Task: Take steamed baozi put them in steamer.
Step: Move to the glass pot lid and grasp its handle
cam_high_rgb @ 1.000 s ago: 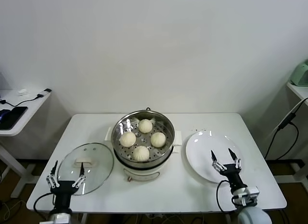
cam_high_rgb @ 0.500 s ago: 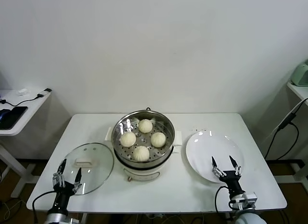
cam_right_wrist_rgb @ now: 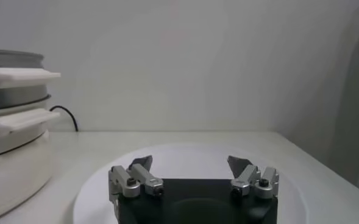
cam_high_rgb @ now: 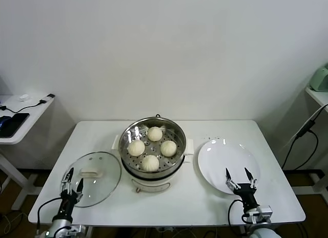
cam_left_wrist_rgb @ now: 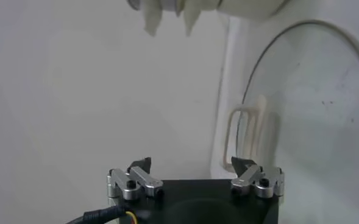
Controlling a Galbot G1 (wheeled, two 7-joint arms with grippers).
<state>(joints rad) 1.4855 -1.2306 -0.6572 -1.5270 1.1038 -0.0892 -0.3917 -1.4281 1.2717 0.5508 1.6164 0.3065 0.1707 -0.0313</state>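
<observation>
Baozi, steamed: four pale, smooth domed buns (cream-white) on the perforated tray inside the steamer, a round shiny steel pot on a white base with side handles, mid-table. Glass lid: round, flat on the white table, just beside the steamer on the robot's left. White plate: flat, bare, on the steamer's other side. Left gripper: low at the table's near edge beside the lid, fingers apart, empty. Right gripper: low at the plate's near rim, fingers spread, empty.
</observation>
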